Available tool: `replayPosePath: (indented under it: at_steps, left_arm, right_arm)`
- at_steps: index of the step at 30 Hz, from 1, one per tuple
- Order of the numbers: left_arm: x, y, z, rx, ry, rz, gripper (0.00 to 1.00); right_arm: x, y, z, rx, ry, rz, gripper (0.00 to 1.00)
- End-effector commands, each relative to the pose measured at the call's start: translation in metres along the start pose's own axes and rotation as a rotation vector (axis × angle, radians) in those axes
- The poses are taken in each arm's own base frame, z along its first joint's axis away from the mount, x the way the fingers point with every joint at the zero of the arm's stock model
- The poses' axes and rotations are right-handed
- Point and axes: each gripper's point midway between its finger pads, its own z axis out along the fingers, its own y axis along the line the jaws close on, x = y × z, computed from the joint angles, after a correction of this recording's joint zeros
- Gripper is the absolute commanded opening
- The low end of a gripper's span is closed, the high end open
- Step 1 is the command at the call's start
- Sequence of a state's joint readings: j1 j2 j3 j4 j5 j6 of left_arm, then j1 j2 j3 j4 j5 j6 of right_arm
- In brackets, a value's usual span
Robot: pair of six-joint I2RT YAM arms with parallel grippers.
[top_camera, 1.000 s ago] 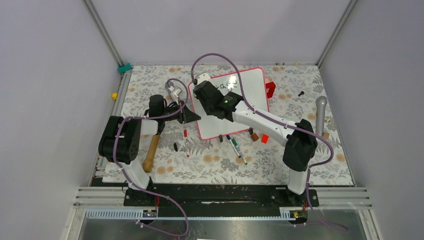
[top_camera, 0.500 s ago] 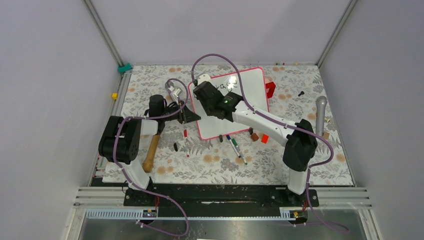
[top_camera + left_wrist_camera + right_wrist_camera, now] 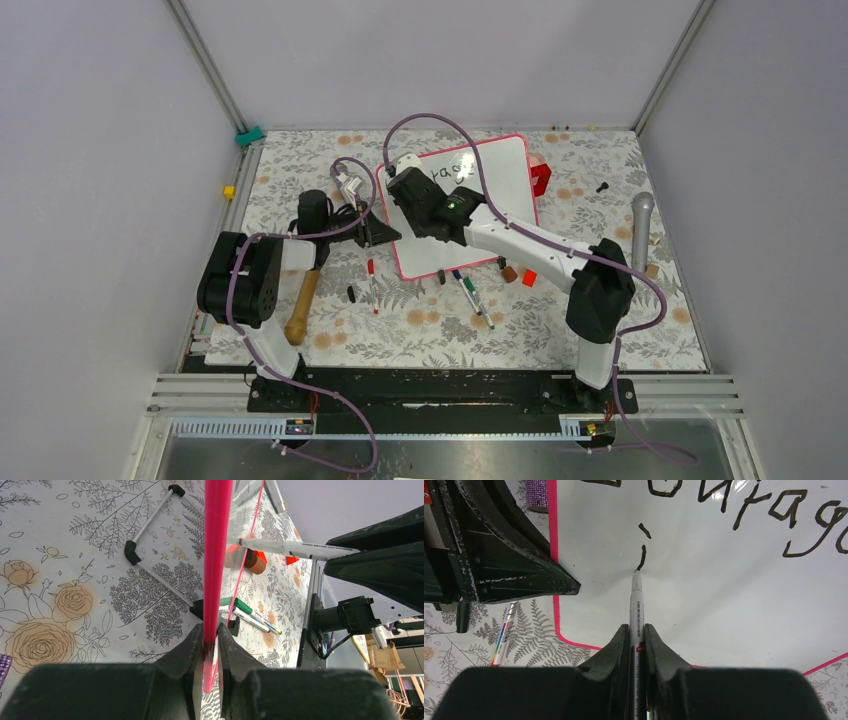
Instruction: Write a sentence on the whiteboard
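The whiteboard [image 3: 500, 195] lies tilted on the floral table, white with a pink frame. My left gripper [image 3: 383, 234] is shut on the whiteboard's left edge [image 3: 218, 555], the pink frame pinched between its jaws [image 3: 211, 632]. My right gripper [image 3: 405, 188] is shut on a white marker [image 3: 636, 602]. The marker tip touches the board just under a short black stroke with a dot [image 3: 642, 556]. Part of the sentence, the word "Courage" [image 3: 769, 507], runs along the board above that stroke. In the top view the right arm covers most of the lettering.
Loose pens [image 3: 470, 290] and a red-tipped marker [image 3: 372, 276] lie below the board. A wooden-handled tool [image 3: 300, 305] lies by the left arm. A red block [image 3: 541, 178] sits at the board's right edge, a microphone [image 3: 641, 230] far right.
My right gripper has slid slightly toward the near side with the marker, uncovering more of the lettering. The left arm and the board have not moved.
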State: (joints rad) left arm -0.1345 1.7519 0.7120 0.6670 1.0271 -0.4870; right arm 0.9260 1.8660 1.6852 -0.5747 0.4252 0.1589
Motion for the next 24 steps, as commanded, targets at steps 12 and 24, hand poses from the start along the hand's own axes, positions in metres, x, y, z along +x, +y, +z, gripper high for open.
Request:
replayPosePath:
  at_steps: [12, 24]
  left_arm:
    - [-0.002, 0.015, -0.004, -0.042, -0.031, -0.005, 0.00]
    - [-0.003, 0.015, -0.005, -0.037, -0.036, -0.010, 0.00]
  right_arm:
    - [-0.042, -0.014, -0.052, -0.038, -0.184, 0.084, 0.00]
    - [-0.043, -0.024, -0.047, 0.022, -0.180, 0.064, 0.00]
